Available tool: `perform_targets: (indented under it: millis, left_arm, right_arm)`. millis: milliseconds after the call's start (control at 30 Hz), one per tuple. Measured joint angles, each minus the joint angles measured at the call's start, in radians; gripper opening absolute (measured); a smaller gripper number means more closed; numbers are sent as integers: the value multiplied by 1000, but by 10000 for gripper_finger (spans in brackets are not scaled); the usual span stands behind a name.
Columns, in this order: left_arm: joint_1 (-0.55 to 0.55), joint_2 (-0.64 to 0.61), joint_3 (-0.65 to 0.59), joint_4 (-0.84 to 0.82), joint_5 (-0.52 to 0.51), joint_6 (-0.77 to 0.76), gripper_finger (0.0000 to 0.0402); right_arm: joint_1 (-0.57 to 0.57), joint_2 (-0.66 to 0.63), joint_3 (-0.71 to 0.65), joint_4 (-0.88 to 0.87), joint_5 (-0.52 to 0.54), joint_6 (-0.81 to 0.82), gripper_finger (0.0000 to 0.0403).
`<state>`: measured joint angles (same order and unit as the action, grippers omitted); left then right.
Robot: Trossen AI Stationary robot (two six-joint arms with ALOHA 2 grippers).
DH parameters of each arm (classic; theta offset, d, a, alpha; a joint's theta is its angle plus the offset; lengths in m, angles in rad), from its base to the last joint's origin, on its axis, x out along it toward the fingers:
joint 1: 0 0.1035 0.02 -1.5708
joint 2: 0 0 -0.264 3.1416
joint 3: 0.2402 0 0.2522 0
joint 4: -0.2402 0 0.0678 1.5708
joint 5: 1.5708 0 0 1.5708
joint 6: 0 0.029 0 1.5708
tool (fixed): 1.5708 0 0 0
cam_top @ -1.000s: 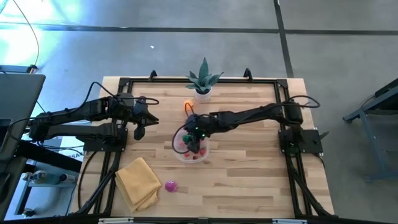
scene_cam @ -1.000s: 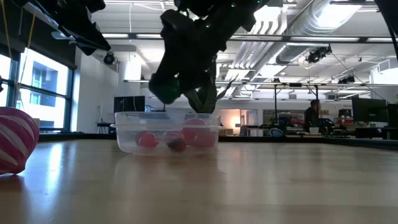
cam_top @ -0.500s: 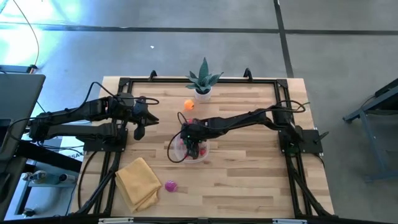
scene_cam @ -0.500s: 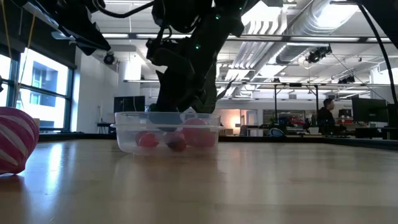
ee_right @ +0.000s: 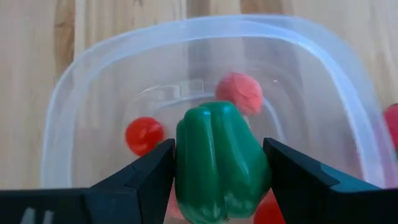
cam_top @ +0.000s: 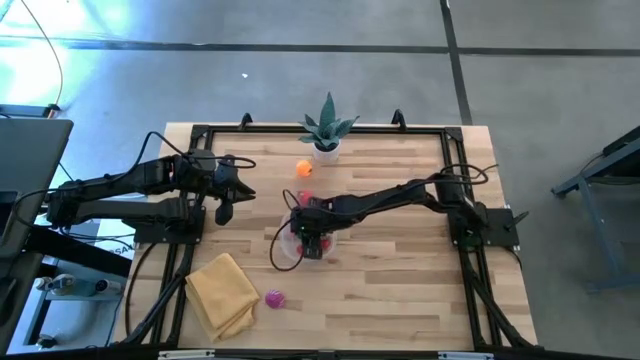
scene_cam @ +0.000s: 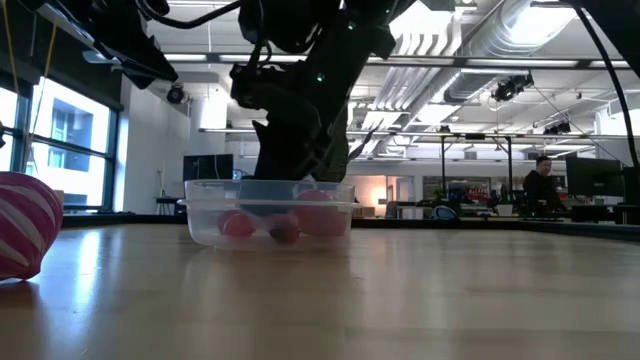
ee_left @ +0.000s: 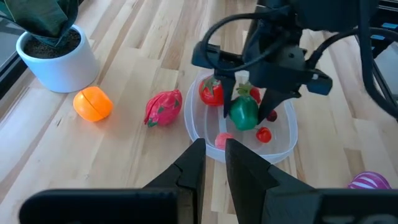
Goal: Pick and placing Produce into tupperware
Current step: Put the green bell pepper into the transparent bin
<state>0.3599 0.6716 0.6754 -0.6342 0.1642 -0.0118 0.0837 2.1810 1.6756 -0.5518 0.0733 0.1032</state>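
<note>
My right gripper [cam_top: 312,240] stands over the tupperware [cam_top: 292,250], a round clear container with a whitish rim [ee_left: 199,134]. It is shut on a green toy pepper [ee_left: 244,114]. Inside the tupperware lie a red tomato [ee_left: 211,91], a small red piece [ee_right: 144,135] and a pink piece [ee_right: 239,92]. An orange [cam_top: 304,169] and a pink fruit [ee_left: 164,107] rest on the table beyond the container, and a magenta striped one [cam_top: 274,298] lies nearer the near edge. My left gripper [cam_top: 222,195] waits at the far left, slightly open. My right gripper pinches the green pepper [ee_right: 217,158] between its two fingers [ee_right: 149,174], one on each side of its body. The fingers come from above, pointing down. The pepper sits upright in the hold at about the container's rim height; whether it touches the floor I cannot tell.
A spiky plant in a white pot [cam_top: 326,130] stands at the far edge, close to the orange. A folded yellow cloth [cam_top: 222,290] lies at the near left. A dark frame rail [cam_top: 330,128] runs round the table top.
My right gripper has come down with the green pepper, moving slightly toward the near edge, until its fingers reach the tupperware's rim. It stays shut on the pepper. As the arm shifted, the orange behind it came into full sight from above.
</note>
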Motion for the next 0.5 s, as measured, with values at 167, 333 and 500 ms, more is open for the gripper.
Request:
perform_targets:
  millis: [167, 333, 500]
  left_arm:
    - [0, 0, 0, 0, 0, 0, 53]
    - [0, 0, 0, 0, 0, 0, 53]
    - [0, 0, 0, 0, 0, 0, 53]
  right_arm:
    - [-3, 1, -6, -3, 36, 0, 225]
    - [-2, 1, -6, -5, 74, 1, 225]
    - [2, 1, -6, -6, 78, 15, 225]
